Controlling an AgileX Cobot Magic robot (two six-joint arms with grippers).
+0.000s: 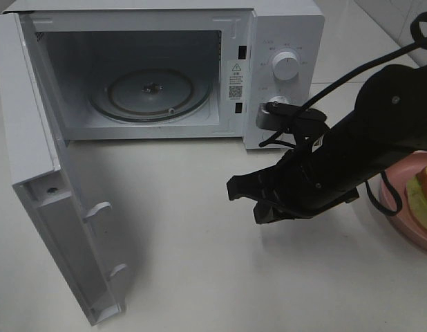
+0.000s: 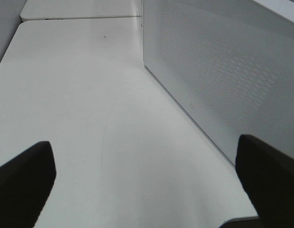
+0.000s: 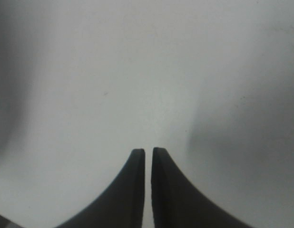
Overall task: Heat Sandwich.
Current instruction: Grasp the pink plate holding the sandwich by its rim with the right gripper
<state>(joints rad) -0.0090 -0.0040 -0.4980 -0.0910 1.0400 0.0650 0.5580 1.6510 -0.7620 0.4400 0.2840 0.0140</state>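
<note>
The sandwich (image 1: 425,188), white bread with a tan crust, lies on a pink plate (image 1: 399,207) at the table's right edge, partly cut off by the frame. My right gripper (image 1: 244,202) hovers over the table in front of the microwave (image 1: 282,41), left of the plate. In its wrist view the right gripper (image 3: 148,153) has its fingers almost together with only a thin slit and nothing between them. My left gripper (image 2: 147,190) is open and empty beside the microwave's perforated side wall (image 2: 223,80). It is out of the high view.
The microwave door (image 1: 54,207) stands swung wide open to the left front. The glass turntable (image 1: 150,93) inside is bare. Two knobs (image 1: 288,66) sit on the right panel. A black cable (image 1: 358,69) runs above the right arm.
</note>
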